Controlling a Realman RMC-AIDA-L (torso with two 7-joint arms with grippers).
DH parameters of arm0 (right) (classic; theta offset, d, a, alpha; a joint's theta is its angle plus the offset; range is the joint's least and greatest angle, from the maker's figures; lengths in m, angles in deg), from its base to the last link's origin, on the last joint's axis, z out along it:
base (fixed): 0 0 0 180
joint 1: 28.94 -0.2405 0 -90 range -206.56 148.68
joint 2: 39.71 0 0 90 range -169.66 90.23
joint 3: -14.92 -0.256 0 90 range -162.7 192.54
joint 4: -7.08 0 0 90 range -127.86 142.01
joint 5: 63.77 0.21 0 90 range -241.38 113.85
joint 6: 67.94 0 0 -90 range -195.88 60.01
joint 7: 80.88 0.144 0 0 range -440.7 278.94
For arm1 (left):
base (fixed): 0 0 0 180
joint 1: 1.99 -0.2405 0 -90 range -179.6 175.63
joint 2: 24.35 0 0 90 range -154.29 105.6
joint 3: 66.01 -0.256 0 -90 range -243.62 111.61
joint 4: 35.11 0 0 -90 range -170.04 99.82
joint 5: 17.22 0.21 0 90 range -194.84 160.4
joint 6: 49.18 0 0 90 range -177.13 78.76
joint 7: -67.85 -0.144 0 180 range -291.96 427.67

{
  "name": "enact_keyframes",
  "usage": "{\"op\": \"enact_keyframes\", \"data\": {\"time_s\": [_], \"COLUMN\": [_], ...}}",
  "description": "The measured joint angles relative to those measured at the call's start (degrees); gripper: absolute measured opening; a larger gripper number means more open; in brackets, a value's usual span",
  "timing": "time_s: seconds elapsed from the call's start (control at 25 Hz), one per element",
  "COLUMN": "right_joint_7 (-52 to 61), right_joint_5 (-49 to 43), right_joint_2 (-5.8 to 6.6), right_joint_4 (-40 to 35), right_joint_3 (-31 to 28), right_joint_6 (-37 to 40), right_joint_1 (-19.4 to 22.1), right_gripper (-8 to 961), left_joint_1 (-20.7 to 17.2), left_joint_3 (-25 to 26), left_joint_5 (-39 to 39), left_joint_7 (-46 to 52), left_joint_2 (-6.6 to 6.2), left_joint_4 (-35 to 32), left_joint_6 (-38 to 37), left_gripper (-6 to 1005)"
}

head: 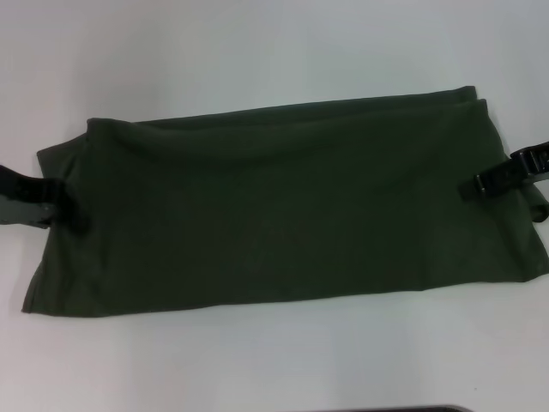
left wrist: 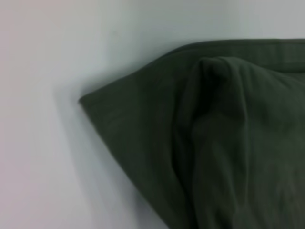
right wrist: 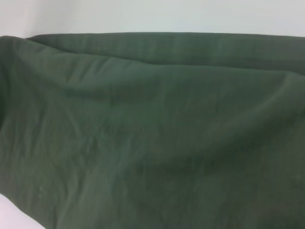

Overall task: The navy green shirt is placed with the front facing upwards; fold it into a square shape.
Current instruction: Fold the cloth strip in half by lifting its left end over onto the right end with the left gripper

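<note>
The navy green shirt [head: 274, 215] lies on the white table as a long band folded lengthwise, plain green side up, with no lettering showing. My left gripper [head: 53, 206] is at the band's left end, shut on the cloth edge. At the right end my right gripper [head: 493, 182] is likewise shut on the edge. The top layer sags in soft creases between them. A raised fold and a pointed corner of the shirt [left wrist: 214, 143] fill the left wrist view. The right wrist view is filled with wrinkled green cloth [right wrist: 152, 133]. Neither wrist view shows fingers.
White table [head: 274, 43] surrounds the shirt on all sides. A dark edge [head: 403, 408] shows at the near rim of the head view.
</note>
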Motion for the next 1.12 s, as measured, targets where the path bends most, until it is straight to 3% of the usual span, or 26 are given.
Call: {"op": "enact_keyframes", "data": {"time_s": [0.2, 0.32, 0.64, 1.12], "right_joint_7": [0.1, 0.2, 0.5, 0.5], "right_joint_5": [0.0, 0.0, 0.1, 0.1], "right_joint_2": [0.00, 0.00, 0.00, 0.09], "right_joint_4": [0.0, 0.0, 0.0, 0.0], "right_joint_3": [-0.1, -0.3, -0.4, -0.5], "right_joint_6": [0.0, 0.0, 0.0, -0.1], "right_joint_1": [-0.1, 0.0, -0.2, -0.3], "right_gripper": [684, 684, 683, 683], "left_joint_1": [-2.0, -3.7, -4.7, -4.8], "left_joint_3": [-0.3, -0.3, -0.2, 0.1], "left_joint_5": [0.8, 2.1, 4.0, 3.6], "left_joint_7": [0.9, 2.3, 3.9, 3.5], "left_joint_2": [-0.50, -1.43, -2.28, -2.15], "left_joint_4": [-5.0, -7.7, -10.1, -11.1], "left_joint_6": [-2.2, -2.4, -1.7, -3.4], "left_gripper": [68, 68, 69, 69]}}
